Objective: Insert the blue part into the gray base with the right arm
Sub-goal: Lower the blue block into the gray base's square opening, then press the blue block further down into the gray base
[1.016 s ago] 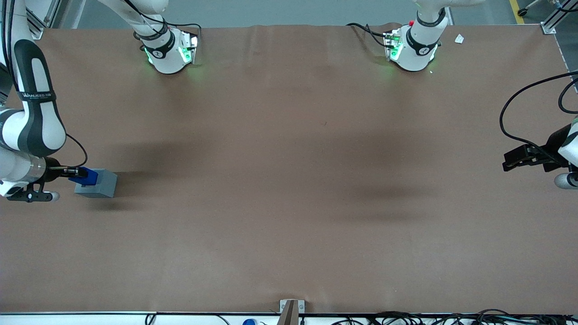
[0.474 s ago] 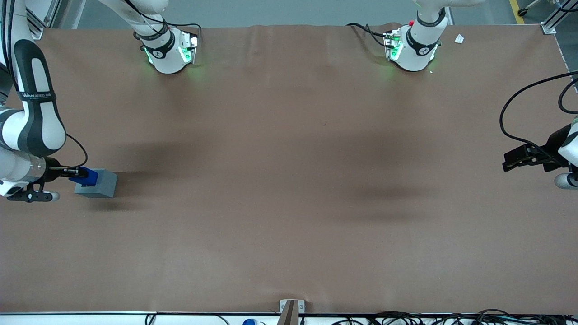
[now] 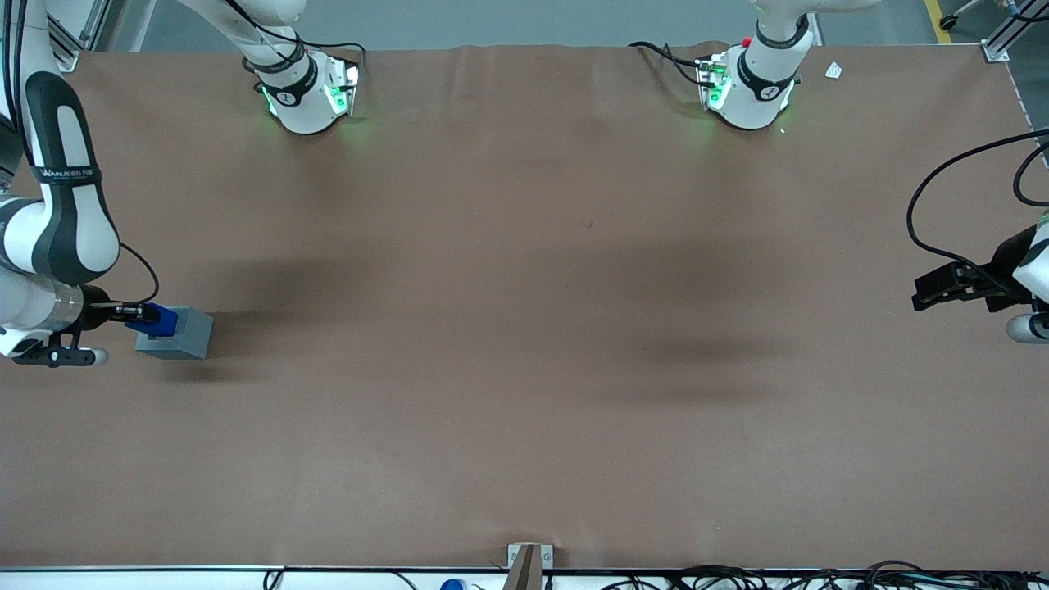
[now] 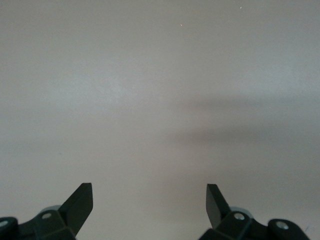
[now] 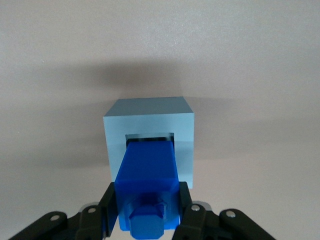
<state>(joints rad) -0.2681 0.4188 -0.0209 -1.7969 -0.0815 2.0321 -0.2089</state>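
1. The brown surface (image 3: 524, 328) lies below the work near the working arm's end.
2. The right arm (image 3: 57, 221) reaches low over that end, likely to keep the blue part lined up with the opening.
3. The gray base (image 3: 176, 334) hangs on the blue part above the surface, its square recess (image 5: 149, 136) facing up; the part's lower end has entered it but is not fully seated.
4. The claw (image 5: 148, 212) hangs just above the base, closed on the blue part (image 5: 147, 172), one finger on each side.
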